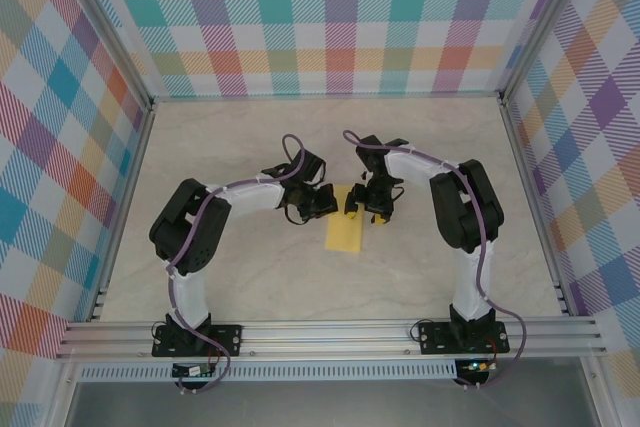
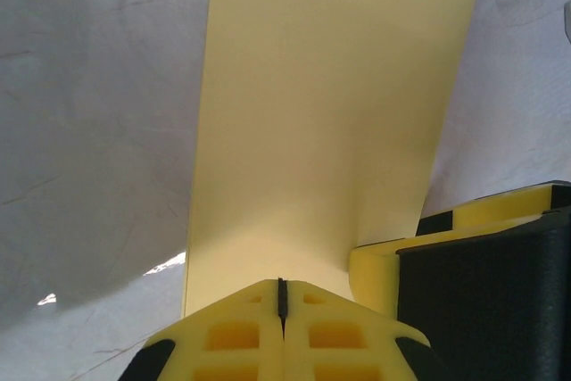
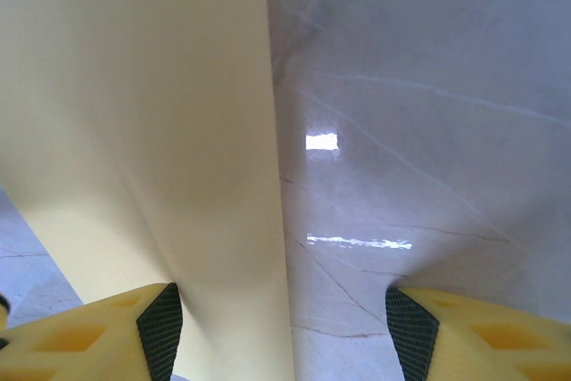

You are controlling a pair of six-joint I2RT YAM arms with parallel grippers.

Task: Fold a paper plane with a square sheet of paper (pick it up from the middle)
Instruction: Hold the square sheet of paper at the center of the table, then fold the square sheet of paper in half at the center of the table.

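Observation:
The yellow sheet of paper [image 1: 345, 232] shows in the top view as a narrow upright strip at the table's centre, between both grippers. My left gripper [image 1: 328, 205] is at its upper left edge. In the left wrist view its jaws [image 2: 282, 296] are shut on the paper [image 2: 321, 113], which fans out ahead of them and curves up off the table. My right gripper [image 1: 362, 211] is at the paper's upper right edge and stands open. The paper [image 3: 152, 131] rises against the left finger [image 3: 161, 318], and its edge runs through the gap. One right finger [image 2: 393, 265] touches the sheet.
The marble table top [image 1: 230, 147] spreads around the paper on all sides. Checkered walls [image 1: 330, 27] close off the back and both sides. An aluminium rail [image 1: 330, 332] with the two arm bases runs along the near edge.

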